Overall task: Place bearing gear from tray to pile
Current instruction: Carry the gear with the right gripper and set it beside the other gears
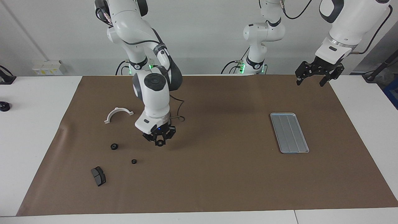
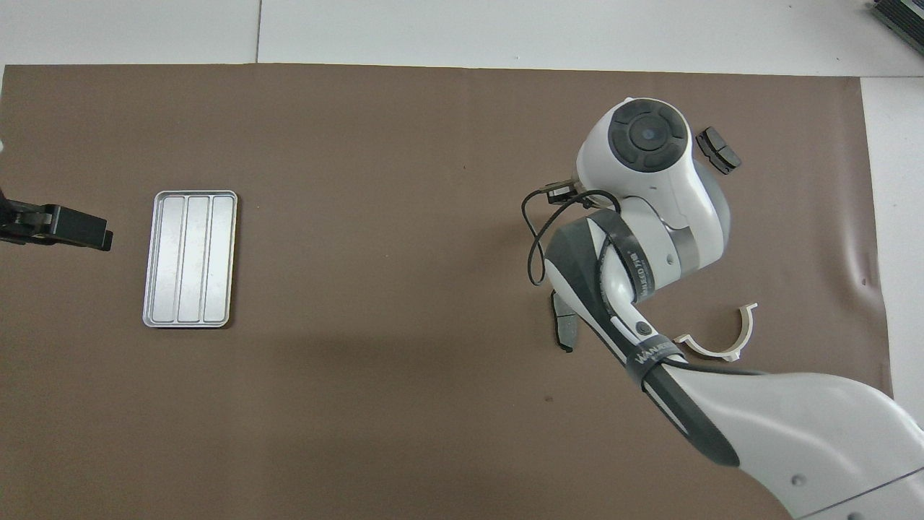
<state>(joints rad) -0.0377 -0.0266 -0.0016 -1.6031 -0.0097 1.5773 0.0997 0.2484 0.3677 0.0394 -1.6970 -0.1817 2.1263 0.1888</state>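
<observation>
Two small dark gears already lie on the brown paper in the lower left part of the facing view, one gear (image 1: 114, 146) a little higher and a second gear (image 1: 134, 161) below it, both near the white half-ring bracket (image 1: 118, 114) and a dark brake pad (image 1: 98, 175). So the pile is growing, I judge. The right gripper (image 1: 159, 139) hangs low over the paper just beside these parts, and its fingers pinch a third small round piece, the bearing gear (image 1: 159, 143), at their tips; from the facing view it seems not yet put down, though I cannot tell if it touches the paper. In the overhead view the right arm covers its own gripper and the gears, and only the bracket (image 2: 724, 338), one brake pad (image 2: 717, 150) in the upper right and another brake pad (image 2: 564, 326) half hidden under the arm can be seen. The tray (image 1: 289, 133) lies at the right of the facing view, well apart from the pile, and I see nothing in it. The left gripper (image 1: 312, 79) waits in the air at the upper right, its fingers spread and holding nothing. What is left, I think, is only to lower and release this last gear.
</observation>
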